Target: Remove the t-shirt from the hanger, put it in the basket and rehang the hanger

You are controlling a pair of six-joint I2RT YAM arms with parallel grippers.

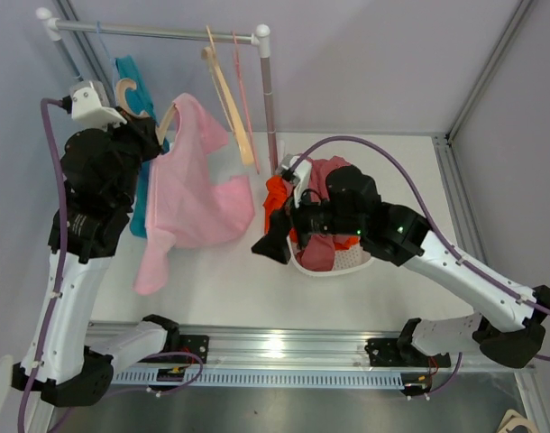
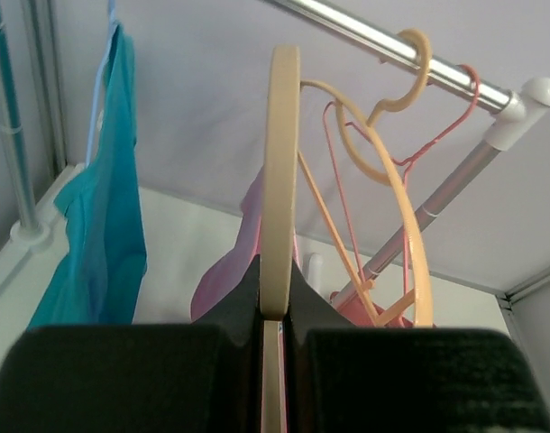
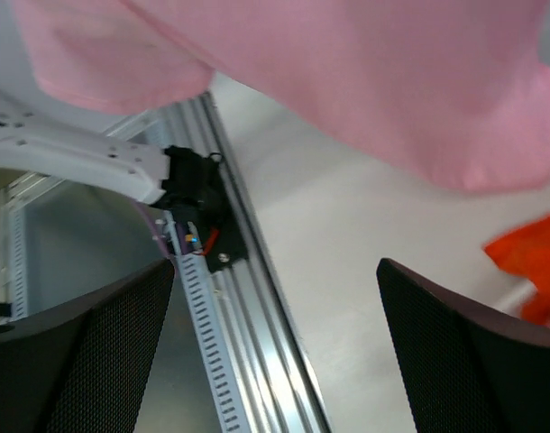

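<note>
The left jaws are clamped tight on the wooden hanger [image 2: 279,162], gripping it edge-on near its neck at the far left of the bench [image 1: 383,171]. The pink t-shirt [image 1: 198,194] is still draped on that hanger. It falls from the hanger's shoulders at the far left down to a trailing corner nearer and lower, so its long axis runs far to near. The hanger's hook seems to be off the rail [image 1: 158,32], though the overhead angle leaves that uncertain.

The right jaws stand wide open and hold nothing. They hover beside the basket [image 1: 347,263] of red clothes, just right of the shirt's lower right edge, with pink cloth filling the upper part of the wrist view. The right arm [image 1: 392,230] is the free one and the nearer to the loose cloth. In my judgement it needs to reach left, pinch that edge and draw the cloth away from the hanger.
</note>
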